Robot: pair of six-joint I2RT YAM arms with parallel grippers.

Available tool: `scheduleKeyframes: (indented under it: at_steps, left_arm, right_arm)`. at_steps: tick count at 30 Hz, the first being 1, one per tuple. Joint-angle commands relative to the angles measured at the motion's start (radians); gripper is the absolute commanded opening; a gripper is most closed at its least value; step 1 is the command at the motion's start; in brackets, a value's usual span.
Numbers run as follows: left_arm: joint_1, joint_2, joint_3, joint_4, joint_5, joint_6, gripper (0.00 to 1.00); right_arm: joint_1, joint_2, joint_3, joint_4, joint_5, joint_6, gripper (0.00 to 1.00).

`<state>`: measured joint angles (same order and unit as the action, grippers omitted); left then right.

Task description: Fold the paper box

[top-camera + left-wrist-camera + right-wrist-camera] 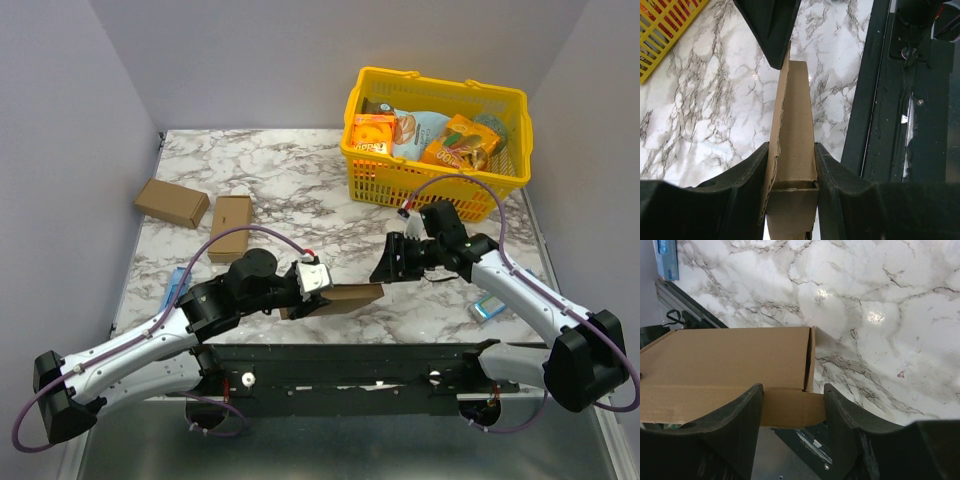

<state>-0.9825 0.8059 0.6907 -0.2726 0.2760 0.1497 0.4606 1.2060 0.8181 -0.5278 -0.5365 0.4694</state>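
The paper box (352,298) is plain brown cardboard, held well above the marble table's near edge. My left gripper (318,285) is shut on its left end. In the left wrist view the box (796,125) runs narrow between both fingers (747,175), which press its sides. My right gripper (388,264) is at the box's right end, and its dark finger (767,25) covers the far tip. In the right wrist view a broad panel (725,357) fills the left. A small flap (790,407) lies between the right gripper's (792,405) spread jaws. I cannot tell whether they pinch it.
A yellow basket (435,140) of snack packs stands at the back right. Two smaller brown boxes (172,202) (231,226) lie at the left. A blue packet (178,285) sits by the left arm and a small blue item (487,309) by the right. The black base frame (340,365) runs along the near edge.
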Motion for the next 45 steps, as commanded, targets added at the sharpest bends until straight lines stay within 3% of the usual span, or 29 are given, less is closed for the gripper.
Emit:
scheduleKeyframes:
  at_steps: [1,31,45]
  left_arm:
    - [-0.007,-0.004,-0.006,-0.014,-0.054,0.013,0.15]
    - [-0.096,0.012,-0.005,-0.033,-0.167,0.044,0.15]
    - [-0.188,0.016,-0.007,-0.059,-0.319,0.076,0.15]
  right_arm:
    - [-0.003,0.004,0.01,-0.08,-0.002,-0.023,0.6]
    - [-0.002,0.023,-0.007,-0.228,-0.21,0.031,0.6]
    - [-0.002,0.038,0.033,-0.497,-0.221,-0.095,0.56]
